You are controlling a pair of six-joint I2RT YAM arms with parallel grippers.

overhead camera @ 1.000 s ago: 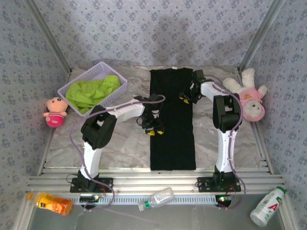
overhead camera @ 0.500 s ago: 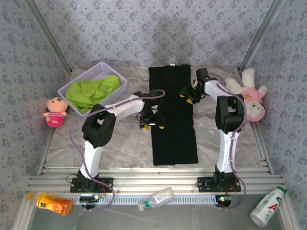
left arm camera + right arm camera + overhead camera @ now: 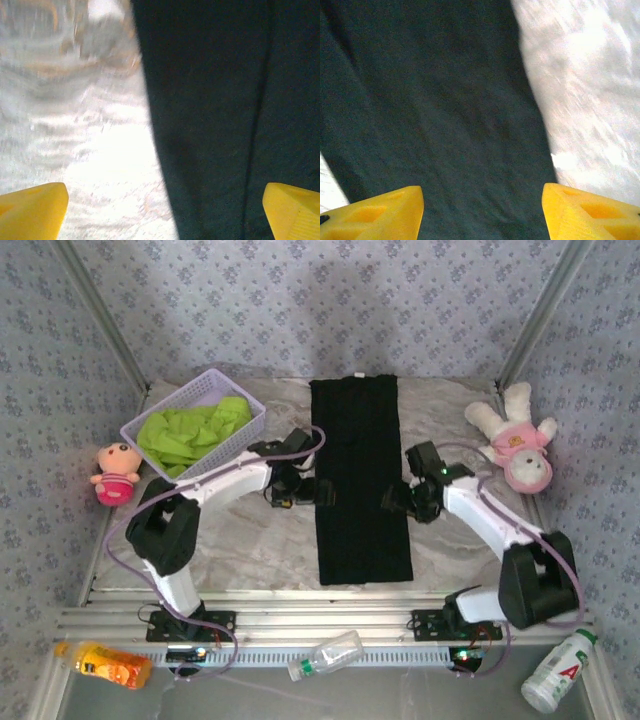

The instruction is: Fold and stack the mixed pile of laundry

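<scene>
The black T-shirt (image 3: 360,480) lies flat on the marble table (image 3: 250,540) as a long narrow strip running from front to back. My left gripper (image 3: 303,495) hovers over the strip's left edge, open and holding nothing. In the left wrist view the black T-shirt (image 3: 225,110) fills the right side, with the left gripper (image 3: 165,215) spread wide above its edge. My right gripper (image 3: 398,502) is over the strip's right edge, open. In the right wrist view the right gripper (image 3: 482,212) is above the black T-shirt (image 3: 445,110), near its right edge. The lime-green T-shirt (image 3: 195,430) sits bunched in the basket.
The lavender basket (image 3: 215,375) stands at the back left. A pink doll (image 3: 115,472) lies left of the table and a plush bunny (image 3: 515,445) at the right. An orange bottle (image 3: 105,663), a clear bottle (image 3: 325,655) and a white bottle (image 3: 555,670) lie along the front rail.
Both grippers have opened. The left gripper moved left to the strip's left edge. The right arm swung from the back toward the front, to the middle of the right edge.
</scene>
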